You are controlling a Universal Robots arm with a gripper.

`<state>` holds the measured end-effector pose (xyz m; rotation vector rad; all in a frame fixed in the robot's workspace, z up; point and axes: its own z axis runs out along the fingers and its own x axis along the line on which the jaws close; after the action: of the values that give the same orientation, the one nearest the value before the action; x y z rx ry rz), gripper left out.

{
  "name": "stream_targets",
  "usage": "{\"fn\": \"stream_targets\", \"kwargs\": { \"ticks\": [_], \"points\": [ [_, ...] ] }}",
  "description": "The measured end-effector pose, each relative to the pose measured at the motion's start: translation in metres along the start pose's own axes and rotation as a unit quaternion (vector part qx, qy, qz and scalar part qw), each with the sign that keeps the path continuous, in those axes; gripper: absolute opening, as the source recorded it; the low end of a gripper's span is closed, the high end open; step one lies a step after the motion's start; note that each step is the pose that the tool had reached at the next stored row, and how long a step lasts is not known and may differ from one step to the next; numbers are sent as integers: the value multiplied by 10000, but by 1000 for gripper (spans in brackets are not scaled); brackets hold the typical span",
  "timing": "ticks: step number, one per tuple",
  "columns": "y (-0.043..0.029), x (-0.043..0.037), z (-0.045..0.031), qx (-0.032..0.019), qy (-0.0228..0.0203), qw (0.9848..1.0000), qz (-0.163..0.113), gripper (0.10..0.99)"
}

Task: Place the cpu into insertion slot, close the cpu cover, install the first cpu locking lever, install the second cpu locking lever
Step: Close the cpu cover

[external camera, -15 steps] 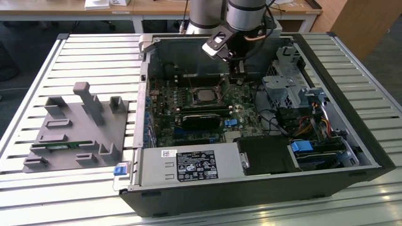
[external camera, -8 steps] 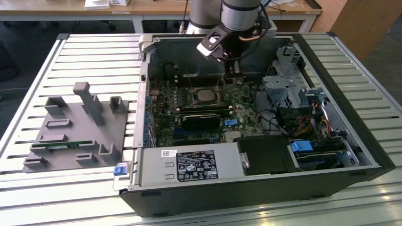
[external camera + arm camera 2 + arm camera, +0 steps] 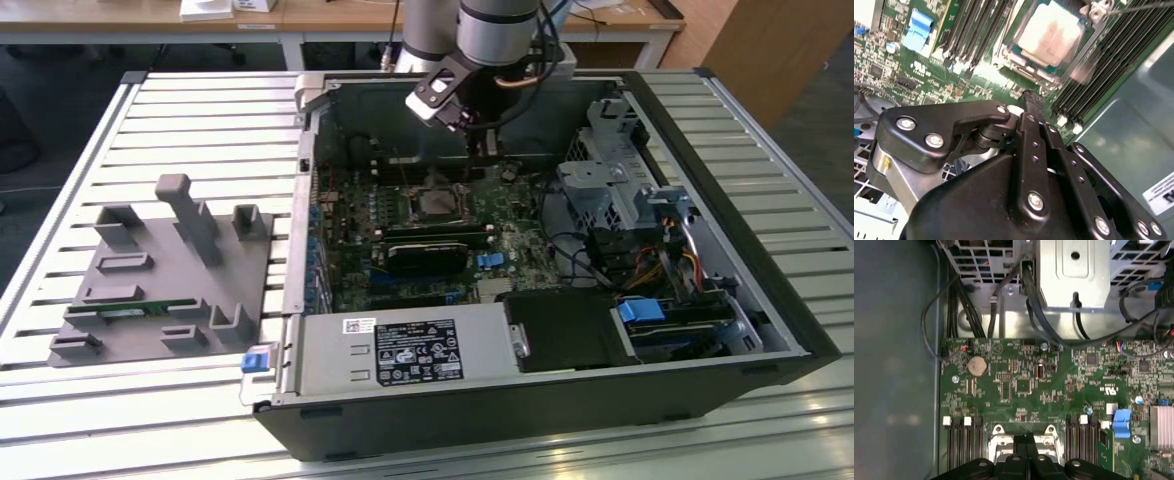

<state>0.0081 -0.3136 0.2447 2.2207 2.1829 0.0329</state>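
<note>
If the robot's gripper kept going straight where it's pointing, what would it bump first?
Probably the cpu cover framing the cpu, just ahead of the gripper; depth is unclear.

Silver-grey arm (image 3: 497,25), dark joint band; black tool (image 3: 1032,102), silver screws (image 3: 1035,201) along hinged links.

A pale slatted metal table (image 3: 200,110) stands on dark floor (image 3: 54,90), with wooden desks (image 3: 334,15) behind it.

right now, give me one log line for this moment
gripper shut, empty, beside socket | chip seated in socket | cover down around chip
</note>
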Motion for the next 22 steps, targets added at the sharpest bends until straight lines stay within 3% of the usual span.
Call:
{"fn": "stream_targets", "kwargs": {
  "ticks": [9,16,22],
  "points": [
    [-90,-10,65,1,0,10000,0,106],
    [-357,-14,80,1,0,10000,0,106],
    [-418,-15,181,9,-1,10000,0,106]
  ]
}}
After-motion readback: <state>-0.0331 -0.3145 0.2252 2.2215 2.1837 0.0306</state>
